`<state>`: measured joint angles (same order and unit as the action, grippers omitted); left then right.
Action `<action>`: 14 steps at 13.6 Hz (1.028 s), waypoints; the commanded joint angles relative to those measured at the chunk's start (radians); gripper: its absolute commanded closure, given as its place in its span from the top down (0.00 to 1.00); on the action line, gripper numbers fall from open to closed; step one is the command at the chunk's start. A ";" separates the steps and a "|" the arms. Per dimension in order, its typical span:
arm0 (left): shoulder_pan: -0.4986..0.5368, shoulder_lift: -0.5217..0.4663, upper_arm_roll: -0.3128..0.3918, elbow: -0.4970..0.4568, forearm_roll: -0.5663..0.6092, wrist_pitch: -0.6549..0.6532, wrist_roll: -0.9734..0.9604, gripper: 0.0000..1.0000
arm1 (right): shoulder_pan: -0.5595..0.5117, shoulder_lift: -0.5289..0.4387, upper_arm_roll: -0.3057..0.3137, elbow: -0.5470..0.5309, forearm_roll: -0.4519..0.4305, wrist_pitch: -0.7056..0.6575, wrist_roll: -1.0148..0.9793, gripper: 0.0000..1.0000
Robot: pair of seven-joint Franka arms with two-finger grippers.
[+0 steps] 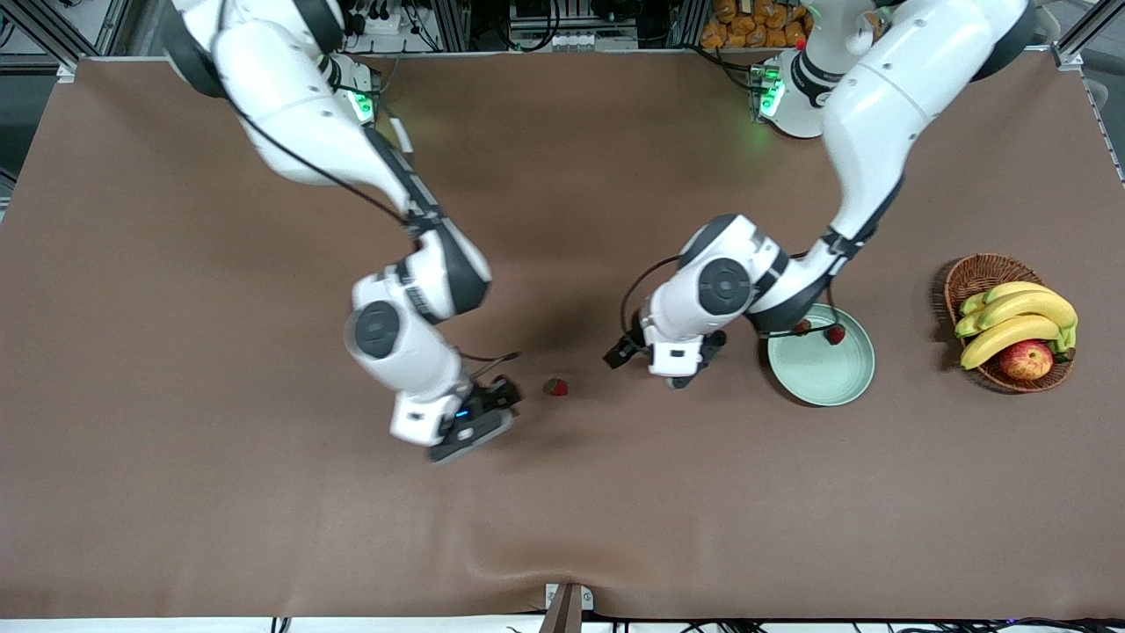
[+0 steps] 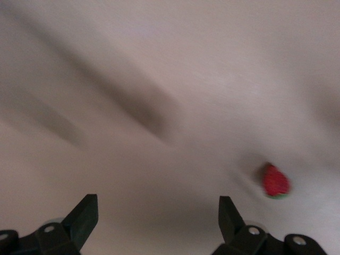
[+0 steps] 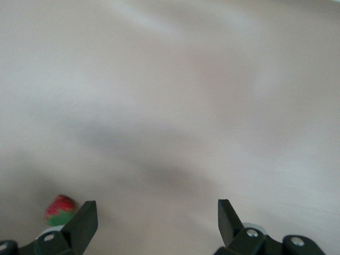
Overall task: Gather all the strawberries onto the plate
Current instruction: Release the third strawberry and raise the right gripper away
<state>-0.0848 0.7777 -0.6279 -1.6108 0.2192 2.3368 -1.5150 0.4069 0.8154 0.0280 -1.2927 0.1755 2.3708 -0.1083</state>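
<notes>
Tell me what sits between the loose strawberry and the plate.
Only the left tool, open over bare tablecloth between the strawberry and the plate, seen in the front view.

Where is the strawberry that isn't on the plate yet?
The loose strawberry lies on the brown table, between the right claw and left claw, away from the plate.

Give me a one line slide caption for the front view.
Two small dark-red strawberries lie in the round mint-green plate; a third waits on the brown table between both arms.

Our left gripper (image 2: 156, 226) hangs low over the table, fingers spread wide and empty. Our right gripper (image 3: 156, 226) is likewise low, fingers parted wide with nothing held between them.
</notes>
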 commanded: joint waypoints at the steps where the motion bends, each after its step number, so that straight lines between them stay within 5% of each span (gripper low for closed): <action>1: -0.162 0.099 0.109 0.202 -0.020 0.007 -0.074 1.00 | -0.109 -0.090 0.017 -0.030 -0.014 -0.103 0.007 1.00; 4: -0.260 0.158 0.181 0.281 -0.020 0.112 -0.125 1.00 | -0.151 -0.229 -0.037 -0.121 -0.016 -0.232 -0.001 1.00; 9: -0.355 0.198 0.275 0.313 -0.020 0.222 -0.142 0.92 | -0.344 -0.485 -0.037 -0.257 -0.014 -0.502 -0.017 1.00; 14: -0.368 0.227 0.287 0.327 -0.021 0.251 -0.149 0.85 | -0.431 -0.731 -0.039 -0.364 -0.116 -0.643 -0.016 1.00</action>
<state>-0.4325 0.9708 -0.3559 -1.3256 0.2184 2.5687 -1.6544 -0.0031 0.2025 -0.0300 -1.5505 0.0922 1.7387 -0.1299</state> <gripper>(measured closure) 0.128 0.000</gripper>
